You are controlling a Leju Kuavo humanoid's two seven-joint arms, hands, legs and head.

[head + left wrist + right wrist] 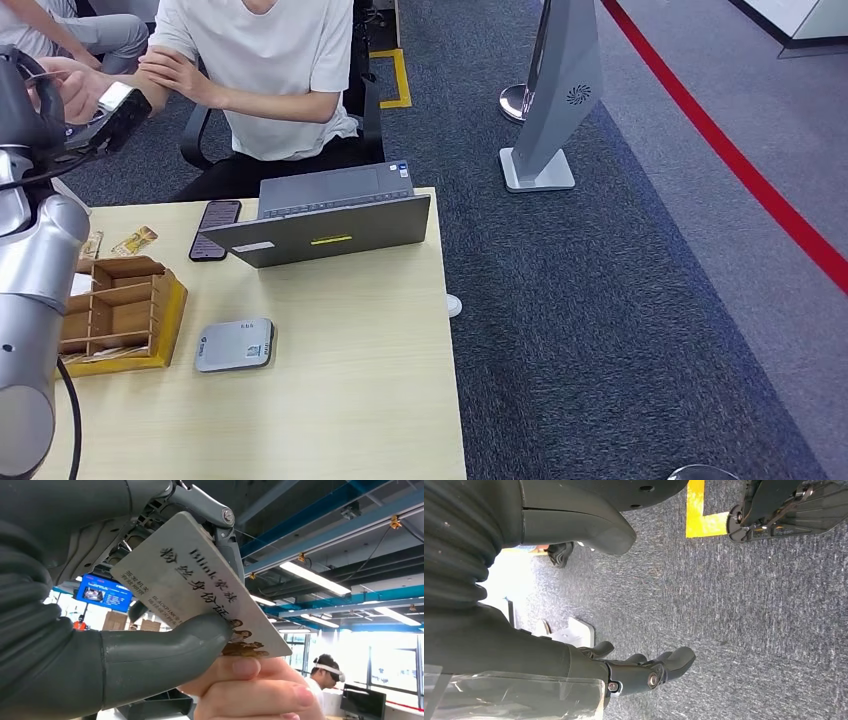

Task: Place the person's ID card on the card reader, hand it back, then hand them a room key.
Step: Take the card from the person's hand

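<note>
The left hand (30,100) is cut off at the upper left edge; its thumb hides part of the ID card (200,580).

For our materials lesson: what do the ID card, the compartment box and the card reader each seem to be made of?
ID card: probably matte plastic, a thin stiff printed sheet held by the left hand.
Compartment box: seemingly thin brown wood or board, with slotted dividers on a yellow base.
Card reader: likely smooth grey moulded plastic, with rounded corners.
</note>
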